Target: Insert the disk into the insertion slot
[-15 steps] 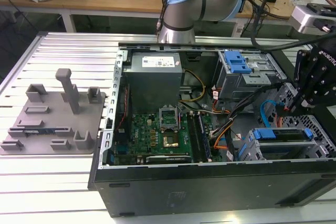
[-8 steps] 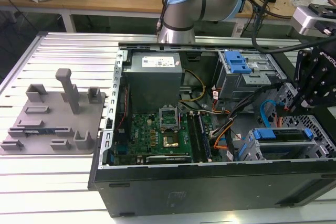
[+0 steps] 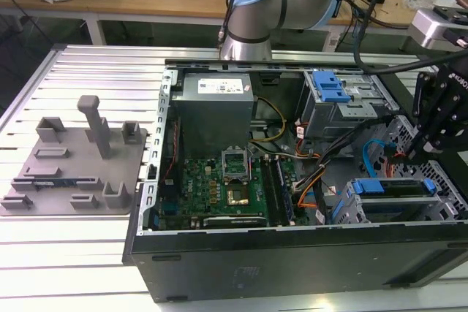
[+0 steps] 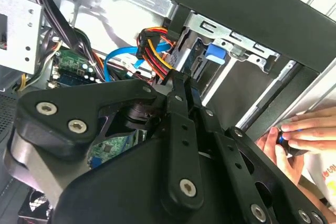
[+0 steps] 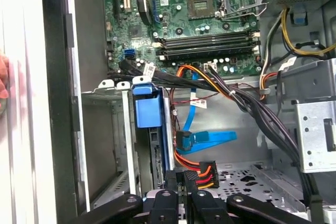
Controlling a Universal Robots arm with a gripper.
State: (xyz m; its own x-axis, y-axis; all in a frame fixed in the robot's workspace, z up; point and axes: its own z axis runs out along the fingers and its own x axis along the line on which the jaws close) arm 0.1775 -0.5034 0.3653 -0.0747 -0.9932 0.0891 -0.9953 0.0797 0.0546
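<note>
The silver-and-blue jointed arm [image 3: 252, 5] reaches in over the far wall of the open black computer case [image 3: 292, 261], which lies on its side on a slatted aluminium table [image 3: 88, 63]. Its black two-finger gripper [image 3: 411, 155] hangs tilted at the exterior view's right. The tips point down toward the small grey perforated drive cage in the case's near right corner. In the first wrist view the fingers [image 5: 173, 184] stand nearly closed with the orange and red power cable between them.

The disk [image 3: 395, 196], a flat silver drive framed by a bright blue plastic carrier, sits in the insertion slot [image 3: 398, 211], the wide, low opening of that cage. It looks pushed well in, though its depth is hard to judge from these angles. The gripper is apart from it, just above the cage.

Room around the cage is tight. A bundle of orange, red and yellow cables [image 5: 197, 169] and a flat blue ribbon cable [image 5: 210, 140] lie just beside the carrier. The green motherboard [image 5: 205, 19] lies beyond them. The larger grey bay [image 3: 333, 96] with a blue ribbed top stands well apart, deeper in the case. The case's black side wall runs close along the cage's outer side, and a person's hand [image 4: 296, 135] rests outside that wall.
</note>
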